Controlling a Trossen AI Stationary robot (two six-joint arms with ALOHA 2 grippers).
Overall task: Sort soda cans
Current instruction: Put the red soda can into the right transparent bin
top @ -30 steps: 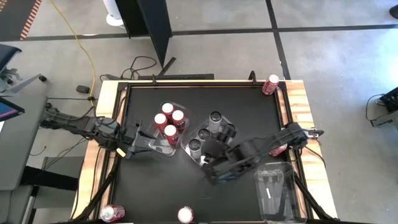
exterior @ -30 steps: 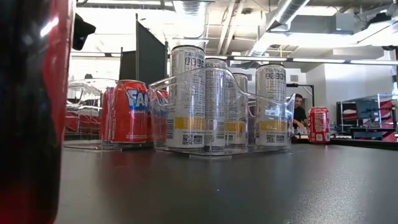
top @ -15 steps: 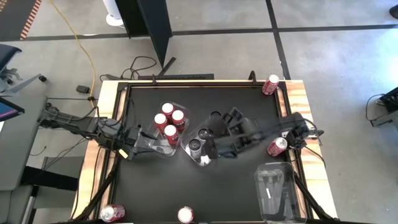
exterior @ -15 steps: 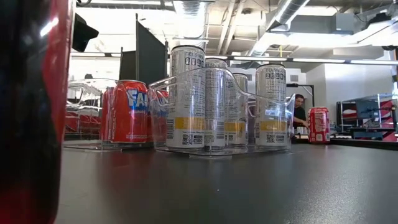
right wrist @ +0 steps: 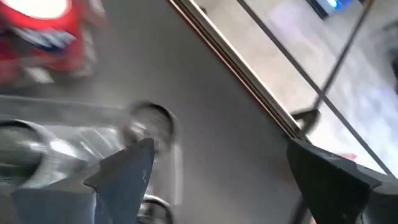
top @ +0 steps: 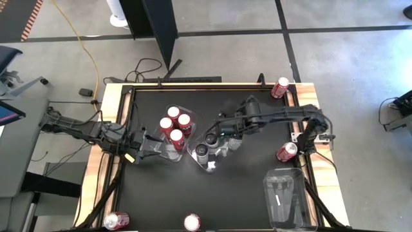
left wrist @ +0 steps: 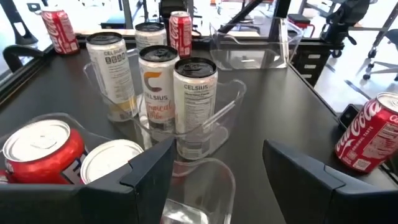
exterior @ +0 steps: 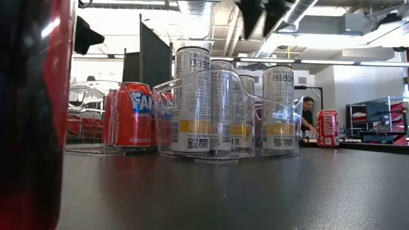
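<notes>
On the black bench (top: 257, 193), the middle clear tray (top: 215, 148) serves as landmark. It holds the silver-grey cans (top: 202, 151), standing upright; in the left wrist view three of them (left wrist: 194, 106) show clearly inside it. Just beside it, on the left arm's side, a second clear tray (top: 168, 154) holds the red cans (top: 175, 125).

The right end effector (top: 226, 132) hovers above the middle tray, its fingers spread wide and empty in its own wrist view, grasping nothing. The left end effector (top: 156, 147) sits at the near edge of the red-can tray; its fingers (left wrist: 149, 171) stand apart and seem to straddle that tray's wall, though I cannot tell whether they actually pinch it.

Loose red cans lie well away from the landmark: one (top: 287, 152) towards the right arm's base, one (top: 280, 87) at the far right corner, two (top: 192, 223) at the near edge. A third tray (top: 286, 196) stands near the right front corner.

The step in hand looks like a silver-grey can just placed. Next, the right arm probably needs to clear the tray and reach the nearest loose red can.
</notes>
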